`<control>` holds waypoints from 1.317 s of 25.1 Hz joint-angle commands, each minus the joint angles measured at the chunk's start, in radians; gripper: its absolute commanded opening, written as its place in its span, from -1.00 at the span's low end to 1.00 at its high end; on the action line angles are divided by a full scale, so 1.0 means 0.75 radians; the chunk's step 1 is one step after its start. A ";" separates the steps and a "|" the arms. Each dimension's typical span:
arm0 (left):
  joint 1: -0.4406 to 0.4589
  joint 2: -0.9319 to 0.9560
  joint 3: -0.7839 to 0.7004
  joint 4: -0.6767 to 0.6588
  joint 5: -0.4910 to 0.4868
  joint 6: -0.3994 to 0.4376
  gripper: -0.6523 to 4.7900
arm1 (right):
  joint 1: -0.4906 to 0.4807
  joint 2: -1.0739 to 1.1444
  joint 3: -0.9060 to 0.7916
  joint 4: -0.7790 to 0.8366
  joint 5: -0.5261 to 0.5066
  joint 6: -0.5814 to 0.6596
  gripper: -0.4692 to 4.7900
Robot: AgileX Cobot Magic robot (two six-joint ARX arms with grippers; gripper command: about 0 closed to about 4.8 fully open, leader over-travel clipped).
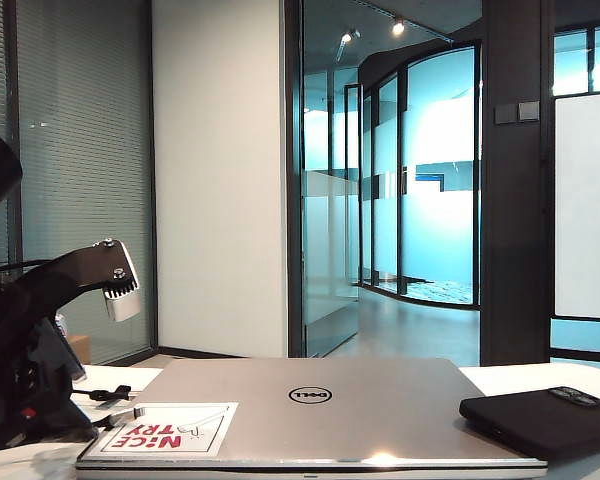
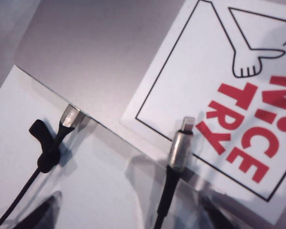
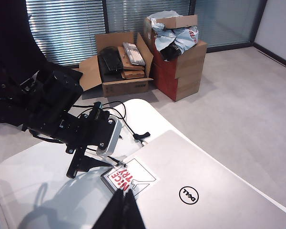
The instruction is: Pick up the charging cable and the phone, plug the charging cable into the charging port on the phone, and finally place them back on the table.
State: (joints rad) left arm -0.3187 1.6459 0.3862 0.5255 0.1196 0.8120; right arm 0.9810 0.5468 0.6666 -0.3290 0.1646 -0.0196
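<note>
exterior view: laptop [image 1: 310, 410] fills table [image 1: 580, 462]; left end effector [image 3: 88, 162] open by cable [image 2: 174, 157], right end effector [image 3: 124, 202] closed.

Black charging cable [image 2: 164, 200], silver plug; silver laptop [image 1: 320, 405], red-lettered white sticker [image 2: 229, 105]; black phone [image 1: 545, 420].

Left pincer [image 2: 128, 210]: only blurred dark fingertips [image 2: 43, 212] show at frame edge in wrist view. Charging cable [image 2: 169, 191] runs out of frame, rest unseen. Phone [image 1: 550, 418] cut off at right edge in ext. view.
</note>
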 commanded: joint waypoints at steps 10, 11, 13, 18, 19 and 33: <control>-0.003 0.005 -0.001 -0.011 0.018 0.005 -0.14 | -0.001 -0.001 0.008 0.026 0.003 -0.005 -0.83; -0.003 0.005 -0.001 -0.013 0.018 0.005 -0.34 | -0.001 -0.001 0.008 0.026 0.003 -0.005 -0.83; -0.003 0.005 0.000 -0.039 0.018 0.004 -0.77 | -0.001 -0.001 0.008 0.026 0.003 -0.005 -0.83; -0.003 0.005 -0.001 -0.071 0.018 0.003 -0.78 | -0.001 -0.001 0.008 0.026 0.004 -0.005 -0.83; -0.003 0.005 0.000 -0.071 0.018 0.001 -0.78 | -0.001 -0.001 0.008 0.026 0.004 -0.005 -0.83; -0.003 -0.146 0.001 -0.081 0.017 -0.317 -0.78 | -0.062 -0.001 0.008 0.026 0.003 -0.004 -0.83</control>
State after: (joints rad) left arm -0.3210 1.5532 0.3851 0.4568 0.1280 0.6071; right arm 0.9371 0.5468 0.6666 -0.3290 0.1646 -0.0196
